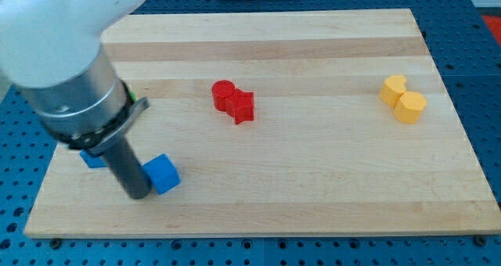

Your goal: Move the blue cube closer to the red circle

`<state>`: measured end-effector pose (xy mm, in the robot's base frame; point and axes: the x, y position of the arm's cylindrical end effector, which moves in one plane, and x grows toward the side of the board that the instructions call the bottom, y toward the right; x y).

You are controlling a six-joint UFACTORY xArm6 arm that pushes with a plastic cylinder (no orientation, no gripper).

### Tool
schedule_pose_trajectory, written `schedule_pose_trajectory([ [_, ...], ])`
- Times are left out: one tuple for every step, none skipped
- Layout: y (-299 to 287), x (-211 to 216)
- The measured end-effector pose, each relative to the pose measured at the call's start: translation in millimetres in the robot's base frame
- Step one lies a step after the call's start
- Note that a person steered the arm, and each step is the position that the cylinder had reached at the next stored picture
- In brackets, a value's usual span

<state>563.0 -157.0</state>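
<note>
The blue cube (163,173) lies near the view's bottom left of the wooden board (313,188). My tip (138,194) rests on the board right against the cube's left side. The red circle (223,92) sits near the board's middle, up and to the right of the cube, touching a red star-shaped block (243,106) on its right. A second blue block (94,158) shows partly behind the rod, at the view's left.
Two yellow blocks, one (393,88) and another (410,107), touch each other at the view's right. A sliver of a green block (135,98) peeks out behind the arm's grey body at the left.
</note>
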Motion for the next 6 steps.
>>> schedule_pose_trajectory([
  [18.1, -24.8],
  [37.7, -34.2],
  [35.4, -22.3],
  [39.6, -4.2],
  [71.9, -17.0],
  [76.3, -54.1],
])
